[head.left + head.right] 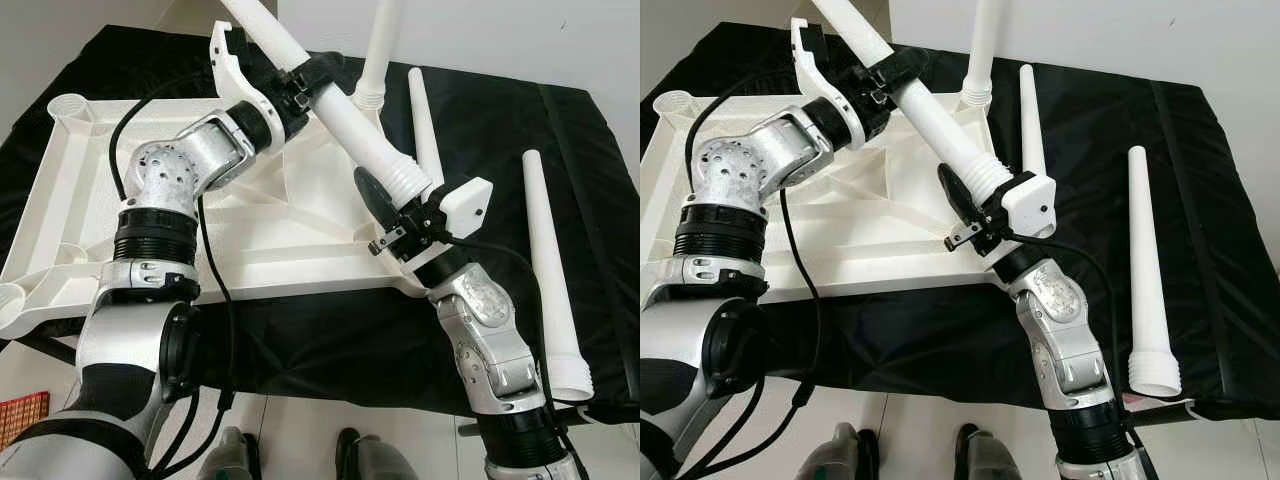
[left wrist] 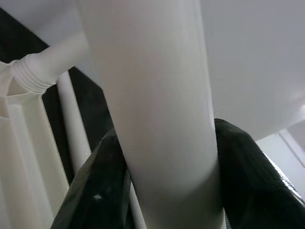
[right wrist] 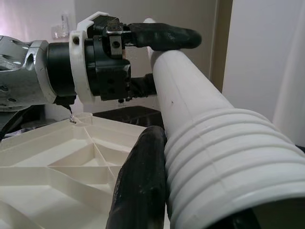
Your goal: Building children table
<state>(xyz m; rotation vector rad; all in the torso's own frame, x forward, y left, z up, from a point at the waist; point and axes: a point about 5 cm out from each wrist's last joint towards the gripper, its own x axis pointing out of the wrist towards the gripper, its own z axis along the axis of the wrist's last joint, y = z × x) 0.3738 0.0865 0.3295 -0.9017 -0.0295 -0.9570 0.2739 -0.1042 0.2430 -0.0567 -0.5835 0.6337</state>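
A long white table leg [image 1: 345, 125] hangs tilted above the upturned white tabletop [image 1: 90, 190]. Both grippers are shut on this leg. My left gripper [image 1: 315, 85] clamps its smooth upper shaft [image 2: 152, 119], one black finger [image 2: 95, 191] on each side. Lower down, my right gripper [image 1: 400, 195] holds the ribbed threaded end [image 3: 214, 157], which points down toward the tabletop's near right corner. Another leg [image 1: 380, 50] stands upright in the far right corner socket.
Two loose legs [image 1: 422, 120] [image 1: 550, 270] lie on the black cloth [image 1: 500, 130] right of the tabletop. Open sockets show at the tabletop's left corners [image 1: 68, 103]. A white wall rises behind. My feet [image 1: 350, 455] stand at the table's front edge.
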